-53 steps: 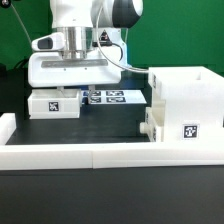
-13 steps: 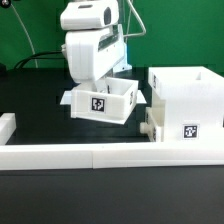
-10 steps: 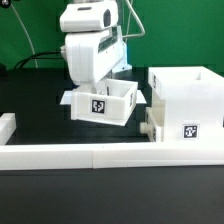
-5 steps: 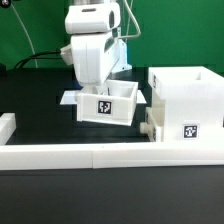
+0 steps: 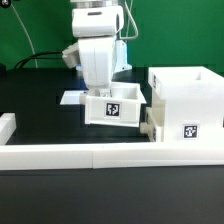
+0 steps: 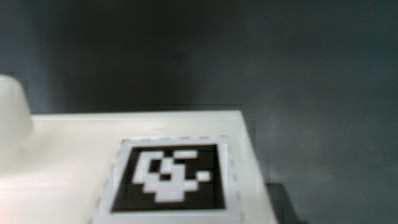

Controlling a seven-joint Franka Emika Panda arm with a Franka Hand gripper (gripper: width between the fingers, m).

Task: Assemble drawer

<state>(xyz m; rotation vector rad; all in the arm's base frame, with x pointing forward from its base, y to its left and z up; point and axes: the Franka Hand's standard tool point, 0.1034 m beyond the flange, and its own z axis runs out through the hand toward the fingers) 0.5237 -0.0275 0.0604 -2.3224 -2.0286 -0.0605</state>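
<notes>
My gripper (image 5: 103, 92) is shut on the white drawer box (image 5: 113, 108), an open-topped tray with a black-and-white tag on its front. It holds the box above the black table, close to the white drawer housing (image 5: 186, 100) at the exterior view's right. The box's right edge is near the housing's left side; I cannot tell whether they touch. My fingertips are hidden behind the box wall. In the wrist view the box's white face with its tag (image 6: 175, 178) fills the lower part, with dark table beyond; no fingers show.
The marker board (image 5: 73, 98) lies on the table behind the box. A low white wall (image 5: 100, 155) runs along the front edge, with a raised end (image 5: 7, 125) at the exterior view's left. A green backdrop stands behind the arm.
The gripper picked the drawer box up from the table's left. Over the last second it carried the box to the exterior view's right and a little down, toward the housing.
</notes>
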